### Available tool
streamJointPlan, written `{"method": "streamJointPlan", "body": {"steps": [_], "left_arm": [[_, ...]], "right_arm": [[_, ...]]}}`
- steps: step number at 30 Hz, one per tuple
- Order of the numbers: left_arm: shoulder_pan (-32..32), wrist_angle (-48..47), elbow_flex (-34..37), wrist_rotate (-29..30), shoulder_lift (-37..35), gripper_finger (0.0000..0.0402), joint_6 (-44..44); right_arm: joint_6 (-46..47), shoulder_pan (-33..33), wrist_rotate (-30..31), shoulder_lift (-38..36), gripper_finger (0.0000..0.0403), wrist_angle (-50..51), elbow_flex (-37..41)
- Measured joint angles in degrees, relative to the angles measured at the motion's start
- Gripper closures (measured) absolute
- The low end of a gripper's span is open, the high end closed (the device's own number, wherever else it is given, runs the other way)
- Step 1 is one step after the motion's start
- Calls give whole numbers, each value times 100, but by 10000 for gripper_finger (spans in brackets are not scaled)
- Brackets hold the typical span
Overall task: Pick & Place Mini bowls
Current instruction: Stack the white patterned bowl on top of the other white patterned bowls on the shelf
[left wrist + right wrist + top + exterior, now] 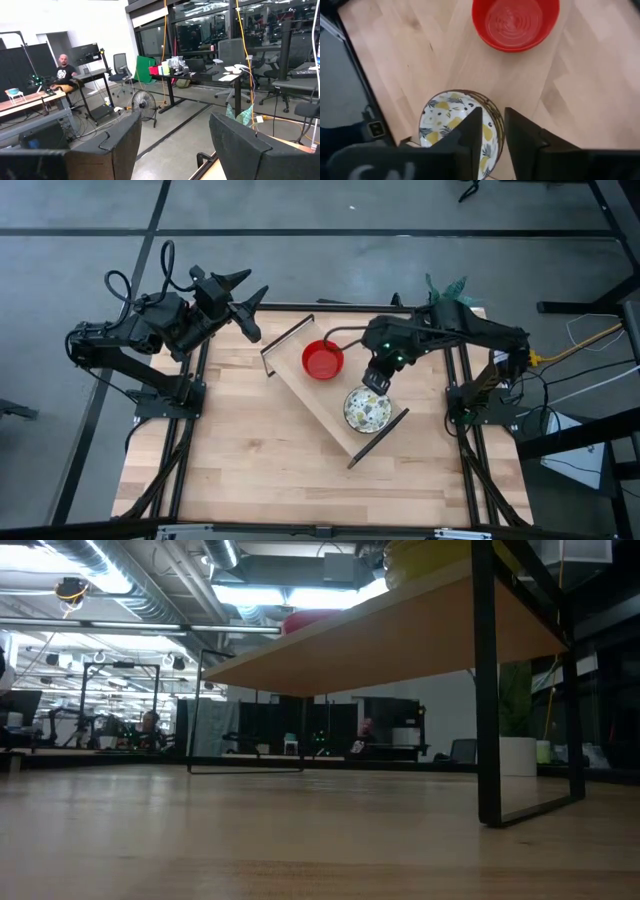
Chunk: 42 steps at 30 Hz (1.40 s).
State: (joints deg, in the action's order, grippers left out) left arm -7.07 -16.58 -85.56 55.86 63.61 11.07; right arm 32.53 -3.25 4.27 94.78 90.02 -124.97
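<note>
A patterned bowl, white inside with yellow-green speckles, sits on a raised wooden shelf that stands slantwise on the table. In the right wrist view the patterned bowl shows several rim lines, as if stacked. A glossy red bowl rests on the same shelf toward its far left end; the low view shows this red bowl and the yellow outside of the patterned one. My right gripper is over the patterned bowl's far rim, nearly shut above it. My left gripper waits open at the table's far left corner. My right gripper comes from above, pointing down, and has nothing between its two fingers. Both fingers are still above the bowl. The bowl sits level, its base on the shelf top.
The shelf has black metal legs with open room underneath. A white pot with a green plant stands at the table's far right corner, with leaves behind the right arm. Bare tabletop lies toward the near edge. A person sits far off.
</note>
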Motion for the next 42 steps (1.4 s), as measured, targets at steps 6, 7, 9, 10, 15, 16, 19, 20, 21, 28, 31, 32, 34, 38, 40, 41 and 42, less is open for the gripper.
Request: {"method": "streamJointPlan", "body": {"steps": [6,7,9,10,15,16,19,20,21,28,31,32,34,38,40,41,42], "left_arm": [[-1,0,0,0,0,176,4],[-1,0,0,0,0,176,5],[0,0,0,0,0,176,9],[-2,0,0,0,0,176,11],[0,-1,0,0,0,176,15],[-1,-2,0,0,0,176,15],[-1,-2,0,0,0,176,15],[0,-2,0,0,0,176,15],[0,-2,0,0,0,176,15],[0,-4,0,0,0,176,13],[-2,-4,0,0,0,176,2],[-1,-4,0,0,0,176,2],[-1,-4,0,0,0,176,0],[0,-4,0,0,0,176,0],[0,-4,0,0,0,176,-2],[-1,-4,0,0,0,176,-2],[0,-4,0,0,0,176,-2]], "right_arm": [[-442,-253,470,0,388,-144,0],[-524,-275,477,0,395,-166,0],[-644,-310,479,0,395,-208,0],[-712,-312,478,0,394,-232,0],[-1296,-345,477,-2,399,-781,0],[-1426,-343,475,-4,399,-924,0],[-1830,-343,316,-9,400,-1324,0],[-1938,-343,276,-9,400,-1431,0],[-2026,-343,227,-9,400,-1513,0],[-2637,-336,-296,-12,401,-2407,0],[-2844,-329,-475,-15,401,-2777,0],[-2901,-317,-497,-15,402,-2850,0],[-3019,-277,-501,-17,402,-2941,0],[-3274,-160,-504,-18,402,-3210,37],[-3358,-99,-594,-33,402,-3404,143],[-3397,-73,-644,-57,402,-3427,200],[-3438,-47,-674,-67,402,-3460,286]]}}
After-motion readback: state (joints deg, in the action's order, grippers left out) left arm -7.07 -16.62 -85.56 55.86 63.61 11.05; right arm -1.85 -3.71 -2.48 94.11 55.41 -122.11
